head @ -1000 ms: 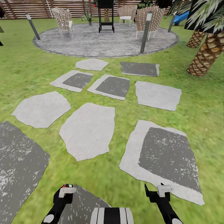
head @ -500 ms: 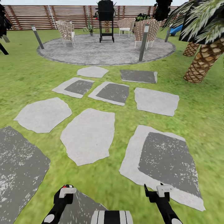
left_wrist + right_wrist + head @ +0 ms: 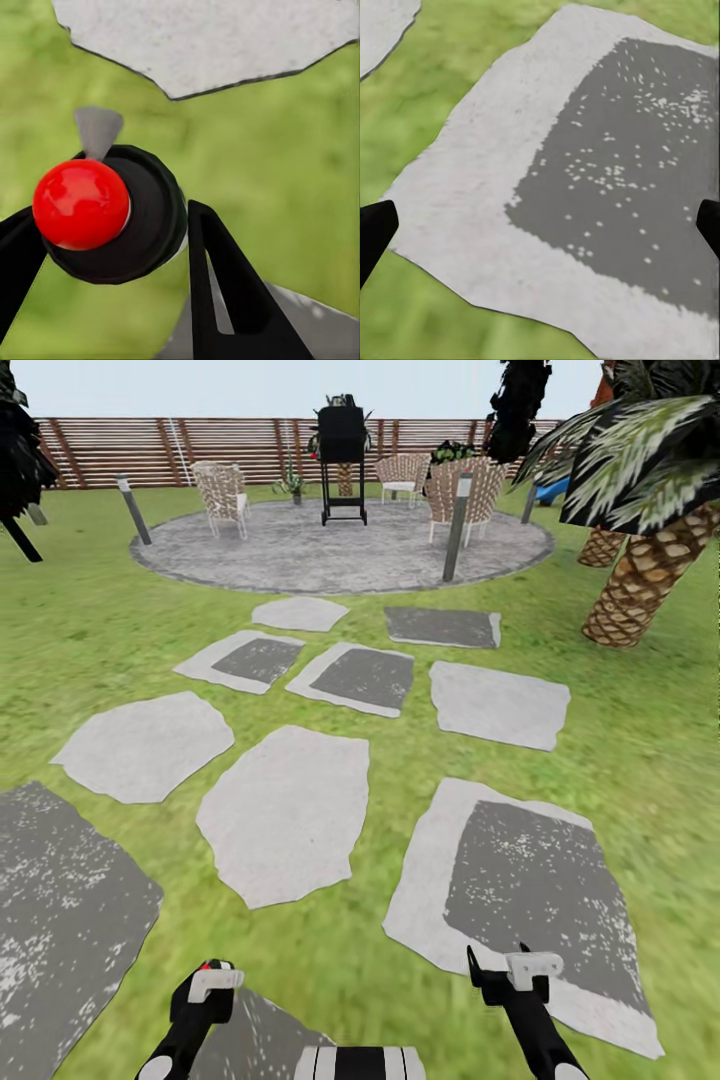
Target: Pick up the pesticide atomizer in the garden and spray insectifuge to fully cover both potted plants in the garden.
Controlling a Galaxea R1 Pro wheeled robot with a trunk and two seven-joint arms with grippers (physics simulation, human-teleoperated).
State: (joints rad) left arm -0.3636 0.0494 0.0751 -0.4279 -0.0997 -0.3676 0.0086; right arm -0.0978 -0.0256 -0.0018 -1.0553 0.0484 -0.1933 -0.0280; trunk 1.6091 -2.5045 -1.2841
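I am in the garden, on a green lawn (image 3: 90, 630) with grey stepping stones (image 3: 285, 810). My left gripper (image 3: 207, 992) sits low in the head view, shut on the pesticide atomizer (image 3: 214, 982). In the left wrist view the atomizer (image 3: 150, 217) is seen end-on as a black round cap with a red ball, held between the left gripper's (image 3: 112, 221) black fingers. My right gripper (image 3: 505, 972) hangs open and holds nothing; in the right wrist view the gripper (image 3: 540, 225) is above a grey stone (image 3: 607, 187). The potted plants are in view ahead.
Ahead lies round grey paving (image 3: 340, 555) with wicker chairs (image 3: 222, 490), a black grill (image 3: 342, 455) and short posts (image 3: 455, 525). A brown slat fence (image 3: 230, 450) closes the back. A palm trunk (image 3: 640, 580) stands at the right.
The whole head view has tilted upward: more sky now shows above the fence and the stones sit lower in the picture. Both grippers keep their places.
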